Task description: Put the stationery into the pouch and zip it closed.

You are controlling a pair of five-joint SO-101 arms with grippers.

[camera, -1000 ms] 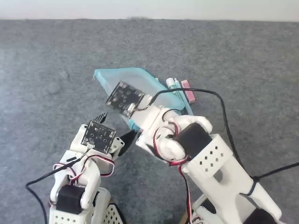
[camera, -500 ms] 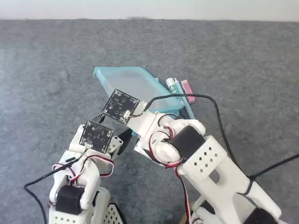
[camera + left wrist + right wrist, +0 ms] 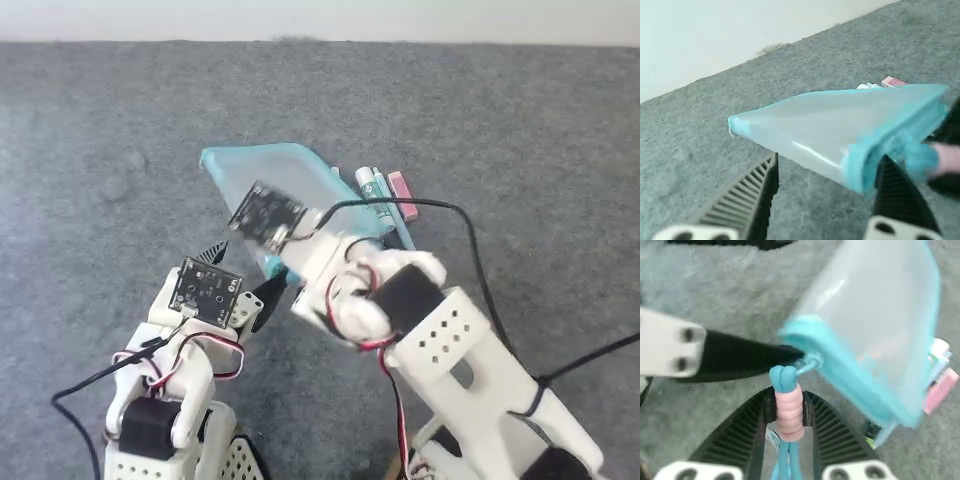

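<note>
The right gripper (image 3: 788, 400) is clenching its two black fingers on the pink bead of the zip pull (image 3: 788, 412), with a blue cord running through the bead and knotting just above it at a small ring on the corner of the pouch (image 3: 875, 330). The translucent teal pouch is stretching away from that corner, which is looking raised off the grey table (image 3: 120, 120), though how far is not clear. From the wrist of the other arm, the left gripper (image 3: 830, 160) is standing released, its jaws spread wide with the near edge of the pouch (image 3: 840, 130) showing between them. One of its black fingers (image 3: 740, 357) is pointing in at the ringed corner, with its tip right by the ring; whether it is touching cannot be told. From above, the pouch (image 3: 270, 170) is lying in the middle of the table with the right arm's wrist over its near end and the left gripper (image 3: 245, 272) just beside that end. The stationery is lying outside the pouch, along its far side: a pink eraser (image 3: 400, 192) and, just beside it, white and green items (image 3: 372, 185) whose kind cannot be made out.
</note>
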